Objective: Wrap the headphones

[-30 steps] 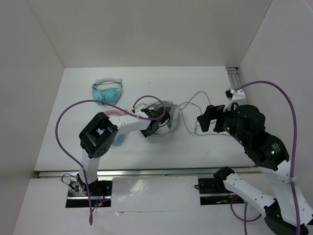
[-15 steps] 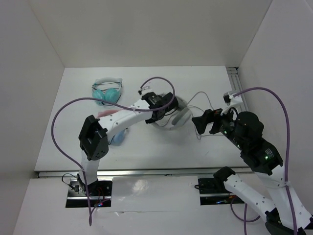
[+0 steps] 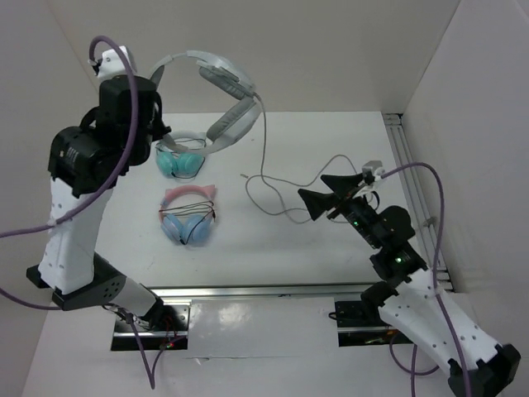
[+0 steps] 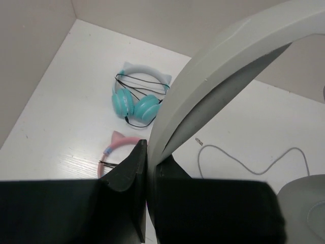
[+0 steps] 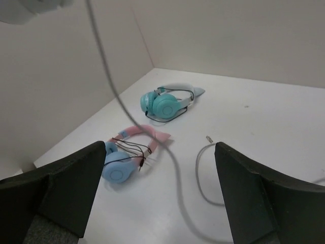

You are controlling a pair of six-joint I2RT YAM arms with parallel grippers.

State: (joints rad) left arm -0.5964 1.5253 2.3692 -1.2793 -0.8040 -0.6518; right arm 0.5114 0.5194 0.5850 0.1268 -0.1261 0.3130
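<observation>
Grey-white headphones (image 3: 225,78) now high aloft

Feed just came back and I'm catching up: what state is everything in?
headphones: lifted clear of the table, not wrapped.
cable: hanging loose, end trailing on the table.
left tool: shut on the headphones.
right tool: open, empty, near the cable.
teal headphones: lying flat, cord wound on.
pink headphones: lying flat, cord wound on.
</observation>
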